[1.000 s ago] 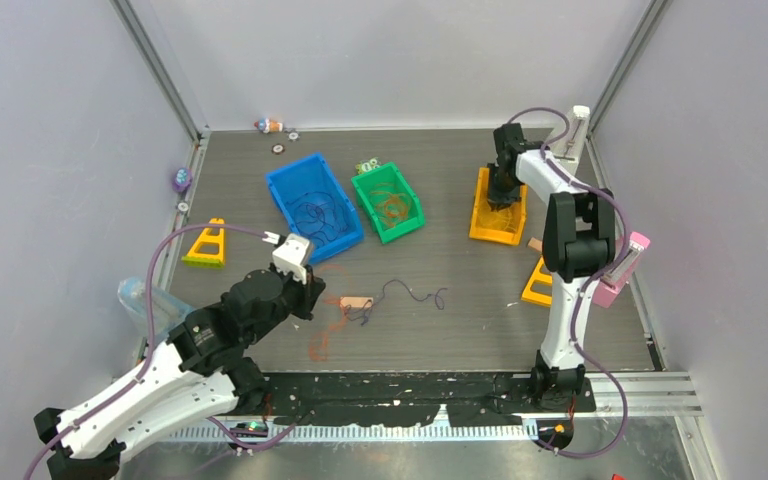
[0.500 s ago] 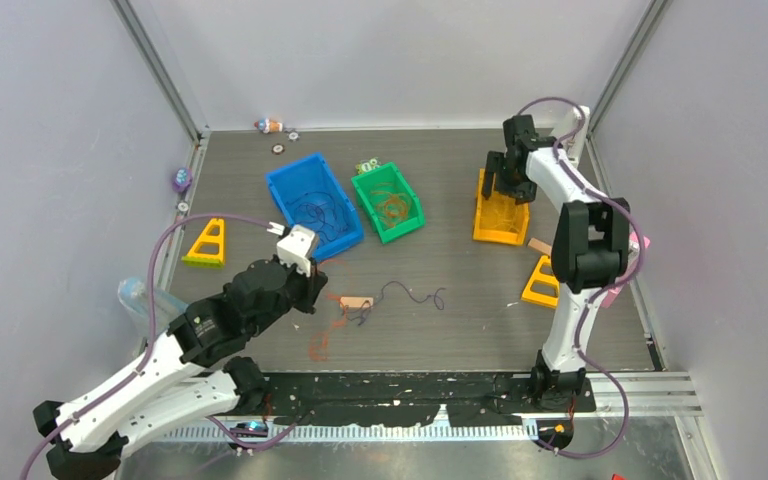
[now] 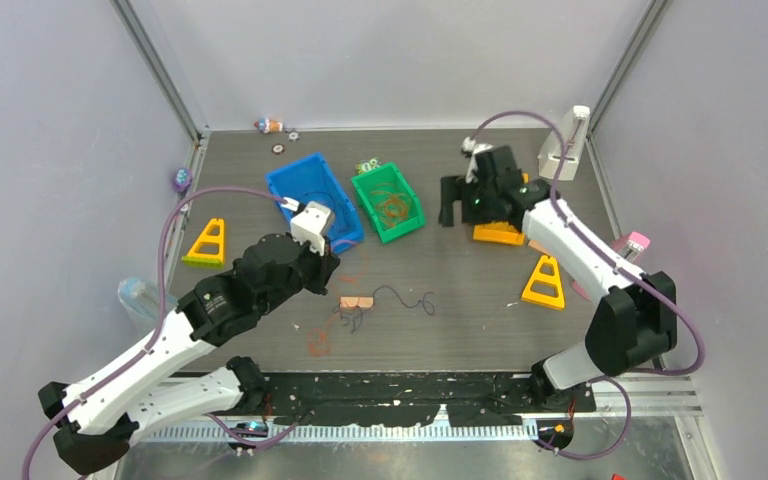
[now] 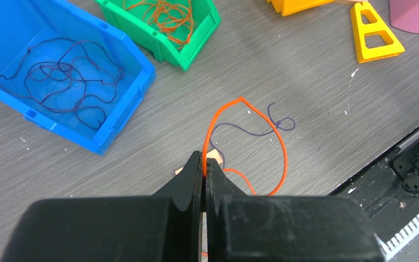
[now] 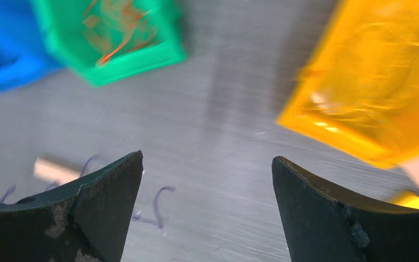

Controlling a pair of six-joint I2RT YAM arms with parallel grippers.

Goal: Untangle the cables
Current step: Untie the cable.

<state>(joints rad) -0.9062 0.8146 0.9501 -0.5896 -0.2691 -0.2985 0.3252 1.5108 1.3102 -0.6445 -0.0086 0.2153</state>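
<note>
My left gripper is shut on an orange cable, which loops up from the jaws and back down to the table. A dark purple cable lies under that loop, beside a small tan block. In the top view the left gripper hangs just in front of the blue bin, which holds purple cables. The green bin holds orange cables. My right gripper is open and empty, above the table between the green bin and the orange bin.
Yellow triangular stands sit at the left and right. A pink object and a white fixture stand by the right wall. A clear bottle lies at the left edge. Black padding lines the near edge.
The right arm has swung left, away from the orange bin, and its jaws have opened wide. The left gripper has lifted slightly toward the blue bin, drawing the orange cable with it.
</note>
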